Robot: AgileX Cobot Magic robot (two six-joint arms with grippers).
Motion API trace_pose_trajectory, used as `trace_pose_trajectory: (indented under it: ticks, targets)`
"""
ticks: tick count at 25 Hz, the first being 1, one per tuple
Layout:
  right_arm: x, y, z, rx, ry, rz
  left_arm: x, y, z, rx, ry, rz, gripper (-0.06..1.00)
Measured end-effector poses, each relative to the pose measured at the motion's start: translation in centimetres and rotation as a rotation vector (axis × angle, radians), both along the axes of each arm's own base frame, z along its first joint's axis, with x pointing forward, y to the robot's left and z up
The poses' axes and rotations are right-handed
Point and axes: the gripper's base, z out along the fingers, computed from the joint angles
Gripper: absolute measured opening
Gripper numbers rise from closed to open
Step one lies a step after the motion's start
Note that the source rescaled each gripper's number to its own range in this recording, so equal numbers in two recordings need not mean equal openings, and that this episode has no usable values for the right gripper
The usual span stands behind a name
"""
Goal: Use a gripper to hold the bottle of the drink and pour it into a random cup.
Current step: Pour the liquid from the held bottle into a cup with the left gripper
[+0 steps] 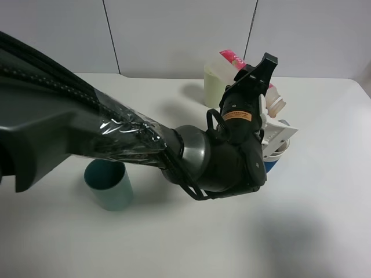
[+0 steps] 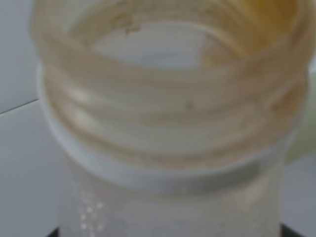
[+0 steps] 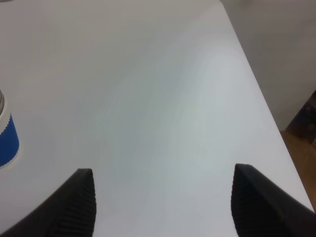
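Note:
My left arm reaches across the table, and its black gripper (image 1: 272,126) is shut on the bottle (image 1: 277,104). The bottle is tilted, with its pale wide neck pointing down over the blue-and-white cup (image 1: 272,164). Its red-and-white label (image 1: 233,57) shows behind the arm, and the arm hides most of its body. The left wrist view is filled by the threaded neck (image 2: 163,123). The drink shows only as an amber tint inside the neck (image 2: 266,15). My right gripper (image 3: 163,207) is open over bare table, with the cup (image 3: 7,140) at that view's edge.
A dark teal cup (image 1: 109,184) stands at the front left. A tall pale green cup (image 1: 215,84) stands at the back, just behind the bottle. The table's right edge (image 3: 256,84) and the floor beyond show in the right wrist view.

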Motion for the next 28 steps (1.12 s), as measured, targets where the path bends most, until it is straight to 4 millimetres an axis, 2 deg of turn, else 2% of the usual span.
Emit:
trace_pose_trajectory:
  ticks: [24,28]
  targets:
    - [0.0,0.0,0.0,0.0,0.0,0.0,-0.51,-0.27,0.43,-0.008,-0.004,-0.012,0.0]
    - [0.0,0.0,0.0,0.0,0.0,0.0,-0.5,-0.05,0.5,-0.059,0.045,0.008,0.0]
